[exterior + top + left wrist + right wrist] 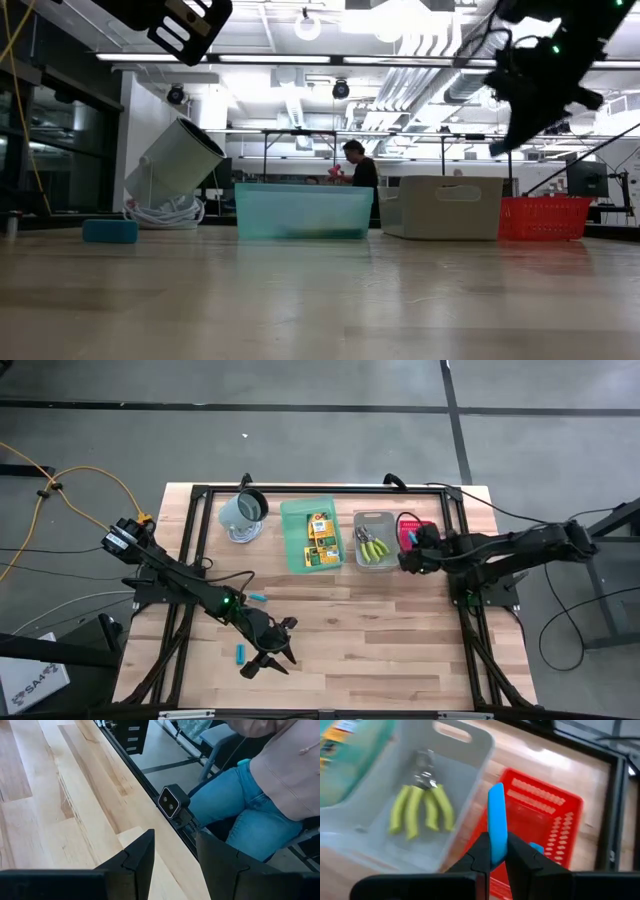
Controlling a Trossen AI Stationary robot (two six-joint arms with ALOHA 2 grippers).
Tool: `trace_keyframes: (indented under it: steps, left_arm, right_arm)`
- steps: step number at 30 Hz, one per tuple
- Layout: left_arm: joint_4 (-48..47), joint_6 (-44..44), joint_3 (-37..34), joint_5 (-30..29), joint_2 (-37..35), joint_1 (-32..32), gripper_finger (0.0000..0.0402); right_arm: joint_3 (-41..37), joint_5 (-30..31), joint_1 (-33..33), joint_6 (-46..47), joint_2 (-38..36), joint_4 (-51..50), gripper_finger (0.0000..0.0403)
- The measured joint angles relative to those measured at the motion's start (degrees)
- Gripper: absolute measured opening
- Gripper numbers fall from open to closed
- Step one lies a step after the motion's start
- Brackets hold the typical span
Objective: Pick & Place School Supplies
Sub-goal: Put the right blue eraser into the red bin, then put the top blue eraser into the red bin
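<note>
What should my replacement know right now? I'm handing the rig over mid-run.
Right gripper: shut on a blue piece, above the red tray; another blue piece already lies in it.
Left gripper: open, empty, over the table's front part.
Done: boxes in the green tray; pliers in the grey tray.
Left: drop the held piece; two blue pieces remain on the table near the left arm.

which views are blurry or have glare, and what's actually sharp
Right wrist view: the right gripper and its blue piece are sharp, the grey tray and pliers soft. Low view: blown-out ceiling lights, blurred near tabletop. High view: evenly lit, sharp.
</note>
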Motion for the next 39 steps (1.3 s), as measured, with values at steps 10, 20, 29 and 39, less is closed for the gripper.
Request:
trace_keyframes:
  steps: [10, 20, 29, 39]
  left_arm:
    - [0.0, 0.0, 0.0, 0.0, 0.0, 0.0, 0.0142]
    - [0.0, 0.0, 0.0, -0.8, 0.0, 0.0, 0.0142]
    - [0.0, 0.0, 0.0, -1.4, 0.0, 0.0, 0.0142]
    - [0.0, 0.0, 0.0, -1.5, 0.0, 0.0, 0.0142]
  right_arm:
    - [-10.7, -3.5, -6.8, -0.1, -5.5, 7.8, 0.0028]
    - [-15.9, -8.5, -11.1, -0.5, -4.9, 14.6, 0.0029]
    - [-16.1, -11.2, -13.4, -0.5, -4.5, 14.8, 0.0037]
    - [-16.1, -13.2, -15.4, -0.6, -4.5, 16.1, 0.0088]
